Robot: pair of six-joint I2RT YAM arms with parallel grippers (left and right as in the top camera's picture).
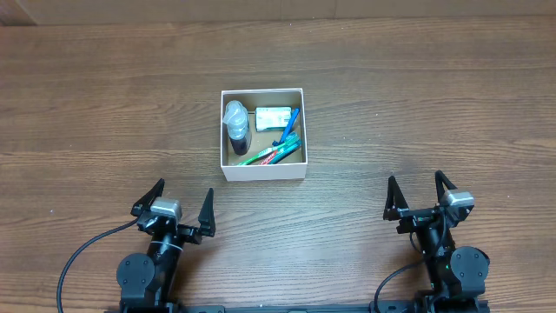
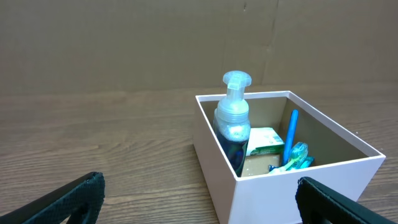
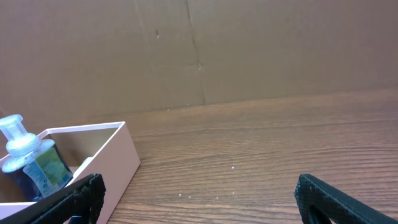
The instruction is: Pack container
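Observation:
The container [image 1: 263, 171], a square white-walled box with a brown floor, sits mid-table. Inside it stand a dark pump bottle with a clear cap [image 1: 236, 127], a white and green packet [image 1: 273, 117], a blue toothbrush [image 1: 290, 126] and green tubes [image 1: 271, 156]. The left wrist view shows the container [image 2: 273, 193] close ahead on the right, with the bottle [image 2: 232, 127] upright in it. My left gripper [image 1: 179, 202] is open and empty near the front edge, left of the box. My right gripper [image 1: 420, 192] is open and empty at the front right, well away from the container [image 3: 118, 158].
A brown cardboard wall [image 2: 155, 43] backs the table's far edge. Bare wooden tabletop [image 1: 417, 104] surrounds the box on all sides. Black cables [image 1: 82, 256] trail from the arm bases along the front edge.

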